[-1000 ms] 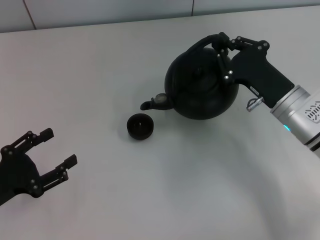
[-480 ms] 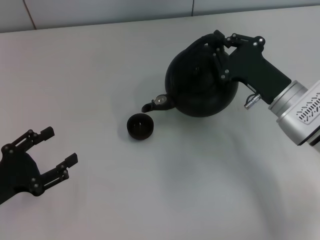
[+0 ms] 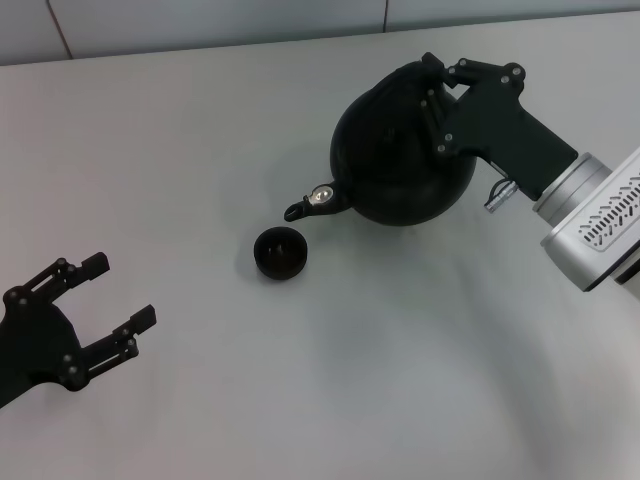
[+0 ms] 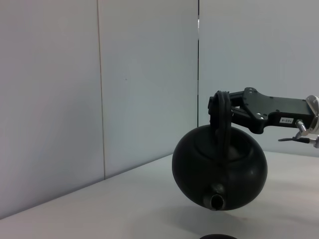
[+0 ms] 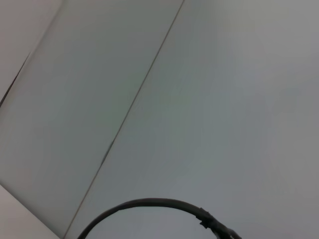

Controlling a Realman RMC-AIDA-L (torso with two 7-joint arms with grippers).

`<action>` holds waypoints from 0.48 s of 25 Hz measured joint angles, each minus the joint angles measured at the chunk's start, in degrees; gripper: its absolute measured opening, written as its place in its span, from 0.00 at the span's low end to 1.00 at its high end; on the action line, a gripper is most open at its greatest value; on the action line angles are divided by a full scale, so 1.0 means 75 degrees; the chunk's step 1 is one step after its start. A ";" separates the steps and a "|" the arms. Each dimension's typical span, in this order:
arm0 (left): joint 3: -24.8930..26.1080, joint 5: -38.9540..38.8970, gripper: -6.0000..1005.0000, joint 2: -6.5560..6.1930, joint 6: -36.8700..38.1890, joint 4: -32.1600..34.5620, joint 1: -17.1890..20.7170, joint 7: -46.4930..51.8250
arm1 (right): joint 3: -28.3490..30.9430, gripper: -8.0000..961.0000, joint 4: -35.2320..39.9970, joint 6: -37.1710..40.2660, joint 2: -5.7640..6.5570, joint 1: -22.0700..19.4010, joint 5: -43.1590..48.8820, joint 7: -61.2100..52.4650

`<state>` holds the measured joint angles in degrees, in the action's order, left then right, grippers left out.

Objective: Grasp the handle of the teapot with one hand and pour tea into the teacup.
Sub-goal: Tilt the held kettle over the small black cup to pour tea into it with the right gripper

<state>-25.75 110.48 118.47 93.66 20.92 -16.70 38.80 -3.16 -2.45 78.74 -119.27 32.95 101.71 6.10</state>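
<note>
Gripping the handle (image 4: 220, 119), the right gripper (image 3: 436, 98) holds the teapot (image 3: 400, 165) aloft, spout toward eight o'clock; the teacup (image 3: 279, 252) sits just beyond, seemingly dry. Left gripper (image 3: 100, 315) idles agape.

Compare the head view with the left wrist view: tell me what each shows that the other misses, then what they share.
Only the head view shows the whole teacup on the table, the silvery cap on the spout, and the left claw, open and idle near the robot. Only the left wrist view shows the teapot hanging clear above the table, the spout's open mouth tipped downward, and just a sliver of the cup's rim. No tea stream shows. Both show the right claw shut on the handle and the tilted pot.
</note>
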 joint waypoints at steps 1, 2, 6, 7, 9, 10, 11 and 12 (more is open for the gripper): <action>0.0000 0.0000 0.80 0.0000 0.0002 0.0000 -0.0004 0.0003 | 0.0000 0.10 0.0000 0.0000 0.0005 0.0023 0.0006 0.0050; 0.0000 0.0000 0.80 0.0000 0.0002 0.0000 -0.0004 0.0003 | 0.0000 0.10 0.0000 0.0000 0.0005 0.0023 0.0006 0.0050; 0.0000 -0.0008 0.80 0.0000 0.0005 0.0001 -0.0017 0.0012 | -0.0051 0.10 -0.0001 0.0000 0.0012 0.0043 0.0021 0.0095; 0.0000 -0.0008 0.80 0.0000 0.0005 0.0001 -0.0017 0.0012 | -0.0051 0.10 -0.0001 0.0000 0.0012 0.0043 0.0021 0.0095; 0.0000 -0.0011 0.80 0.0000 0.0005 0.0000 -0.0024 0.0014 | -0.0053 0.10 -0.0001 0.0000 0.0012 0.0042 0.0021 0.0097; 0.0000 -0.0012 0.80 0.0000 0.0005 0.0000 -0.0025 0.0014 | -0.0053 0.10 -0.0001 0.0000 0.0012 0.0042 0.0022 0.0097; 0.0000 -0.0013 0.80 0.0000 0.0005 0.0000 -0.0025 0.0015 | -0.0058 0.10 -0.0001 0.0000 0.0012 0.0043 0.0022 0.0099; 0.0000 -0.0013 0.80 0.0000 0.0005 0.0000 -0.0025 0.0015 | -0.0058 0.10 -0.0001 0.0000 0.0012 0.0043 0.0022 0.0099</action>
<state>-25.75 110.39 118.47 93.70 20.92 -16.89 38.91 -3.60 -2.46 78.74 -119.17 33.27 101.87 6.84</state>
